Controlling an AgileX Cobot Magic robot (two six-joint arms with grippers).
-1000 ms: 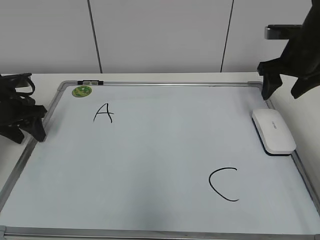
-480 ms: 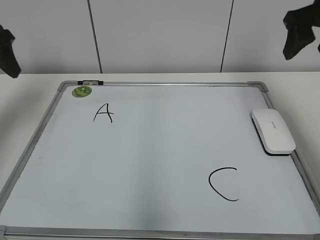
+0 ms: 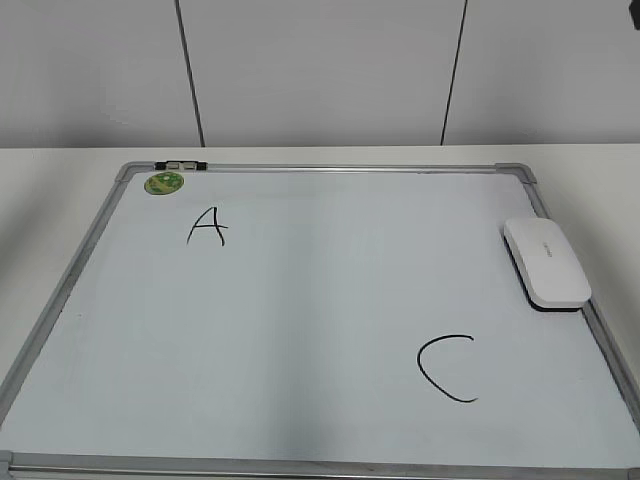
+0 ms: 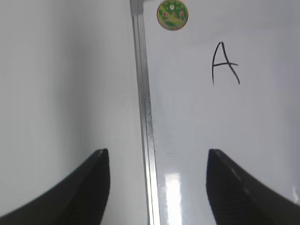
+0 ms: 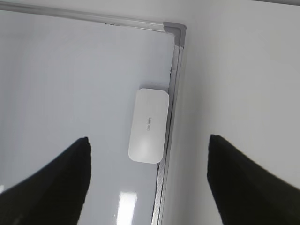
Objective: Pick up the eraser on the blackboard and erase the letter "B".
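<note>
The white eraser (image 3: 546,262) lies flat on the blackboard (image 3: 320,300), against its right frame. In the right wrist view the eraser (image 5: 149,125) sits far below, seen between my fingers. My right gripper (image 5: 149,138) hangs high above it, open and empty. My left gripper (image 4: 157,152) is also open and empty, high over the board's left frame (image 4: 143,93). Only a tip of my right gripper shows in the exterior view. No letter "B" shows in any view; only a black "A" (image 3: 207,227) and a black "C" (image 3: 447,368) are on the board.
A round green magnet (image 3: 164,183) sits at the board's top left corner, near a small clip (image 3: 180,164) on the frame. White table surrounds the board, with a white panelled wall behind.
Both arms have risen and all but left the exterior view: a second ago they hung at the board's left and right edges. The eraser and letters have not moved.
</note>
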